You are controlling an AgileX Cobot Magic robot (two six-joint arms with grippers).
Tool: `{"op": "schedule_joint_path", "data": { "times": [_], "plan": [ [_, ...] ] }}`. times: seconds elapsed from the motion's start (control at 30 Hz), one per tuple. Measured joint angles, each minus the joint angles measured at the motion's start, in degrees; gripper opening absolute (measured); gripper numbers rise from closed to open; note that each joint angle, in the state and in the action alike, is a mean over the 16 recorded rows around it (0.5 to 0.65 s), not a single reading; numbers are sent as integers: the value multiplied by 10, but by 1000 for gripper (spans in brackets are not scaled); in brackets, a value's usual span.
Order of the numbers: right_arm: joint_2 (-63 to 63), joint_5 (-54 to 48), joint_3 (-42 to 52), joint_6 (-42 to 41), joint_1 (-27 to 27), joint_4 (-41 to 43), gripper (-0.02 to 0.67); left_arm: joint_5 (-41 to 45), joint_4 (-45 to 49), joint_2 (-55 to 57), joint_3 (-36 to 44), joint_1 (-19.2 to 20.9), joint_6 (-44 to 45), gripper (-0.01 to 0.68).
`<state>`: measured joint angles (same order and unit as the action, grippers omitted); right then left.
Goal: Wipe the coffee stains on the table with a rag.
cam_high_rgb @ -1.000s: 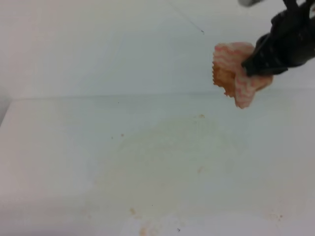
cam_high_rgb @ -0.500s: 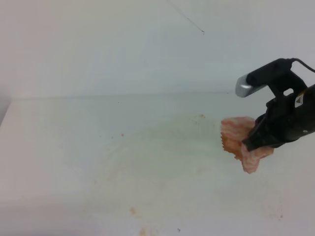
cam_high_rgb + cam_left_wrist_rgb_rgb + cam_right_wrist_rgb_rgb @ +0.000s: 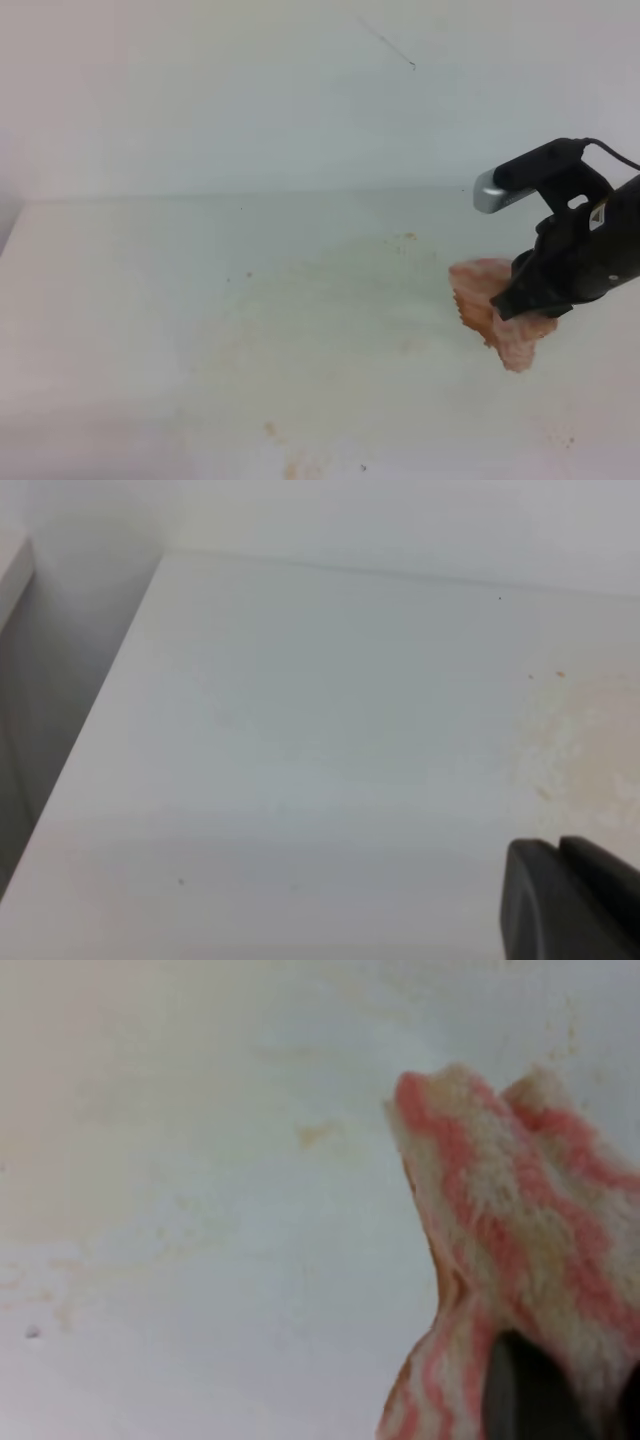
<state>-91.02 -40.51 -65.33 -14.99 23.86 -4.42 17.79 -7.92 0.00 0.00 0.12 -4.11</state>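
Note:
The pink and white striped rag (image 3: 492,312) rests on the white table (image 3: 120,300) at the right edge of the coffee stains (image 3: 330,320), a faint tan blotch with brown specks around it. My right gripper (image 3: 512,303) comes down from the right and is shut on the rag's right side. In the right wrist view the rag (image 3: 520,1230) rises bunched from the dark fingers (image 3: 520,1400), with faint stains (image 3: 315,1135) beyond. The left gripper (image 3: 558,852) shows only as dark finger parts side by side, over bare table near the stain's edge (image 3: 575,750).
A white wall rises behind the table's back edge (image 3: 250,195). The table's left edge (image 3: 90,730) drops beside a grey gap. A thin dark mark (image 3: 385,42) is on the wall.
My right gripper has come down with the rag from in front of the wall to the table, right of the stain. The rag now lies lower and flatter.

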Motion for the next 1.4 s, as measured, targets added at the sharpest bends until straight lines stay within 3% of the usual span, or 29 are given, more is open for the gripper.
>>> {"op": "schedule_joint_path", "data": {
  "times": [0.2,0.3,0.6,0.83,1.17,1.4],
  "plan": [
    [8,-34,-21,1,0,0,285,0,0,0,0,0,0,-3],
    [23,-57,-36,1,0,3,302,0,0,0,0,0,0,-3],
    [133,-102,-65,20,0,53,142,0,0,0,0,0,0,-3],
    [274,-54,11,73,0,123,20,0,0,0,0,0,0,-3],
    [433,59,199,132,0,169,2,0,0,0,0,0,0,-3],
    [464,63,256,135,-1,169,2,0,0,0,0,0,0,-3]
  ]
}}
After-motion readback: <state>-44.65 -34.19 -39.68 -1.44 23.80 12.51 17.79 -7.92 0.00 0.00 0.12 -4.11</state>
